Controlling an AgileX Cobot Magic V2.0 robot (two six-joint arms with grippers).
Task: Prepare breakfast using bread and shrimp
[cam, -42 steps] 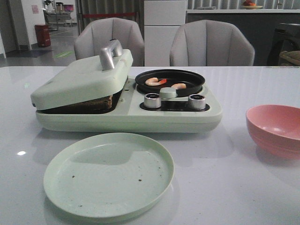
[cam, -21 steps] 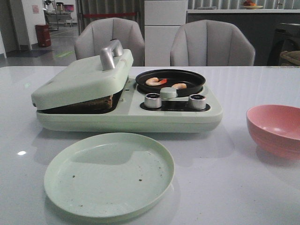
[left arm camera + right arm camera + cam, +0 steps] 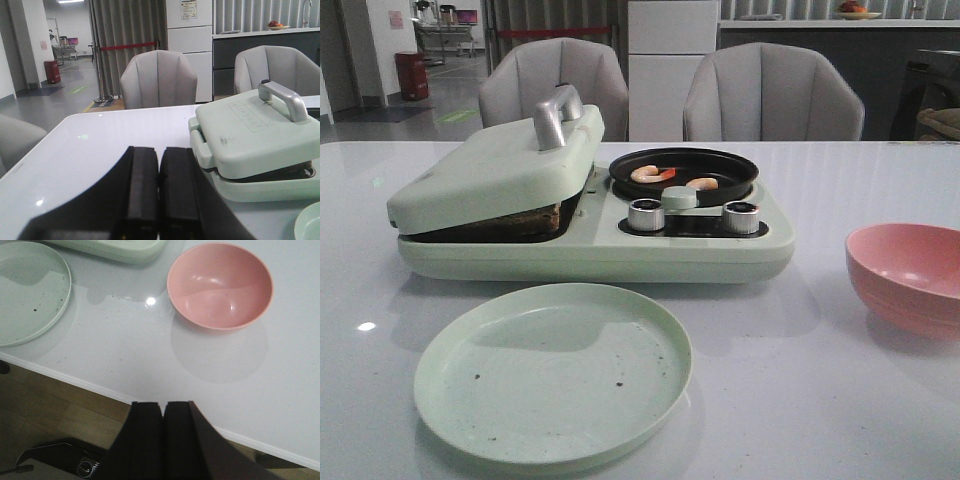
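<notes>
Both grippers, left point(image 3: 159, 200) and right point(image 3: 164, 440), have their fingers pressed together and hold nothing; neither appears in the front view. Nearest lies a pale green plate point(image 3: 552, 372), with a pink bowl point(image 3: 908, 276) to its right. Behind the plate stands the green cooker point(image 3: 595, 245). Bread point(image 3: 525, 222) sits under its tilted lid point(image 3: 495, 175); two shrimp point(image 3: 651, 173) lie in the round black pan point(image 3: 684, 177).

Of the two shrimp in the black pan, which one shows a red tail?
The left-hand pale pink shrimp in the round black pan: a red tail sticks out toward the other shrimp, which looks uniformly pale orange.
</notes>
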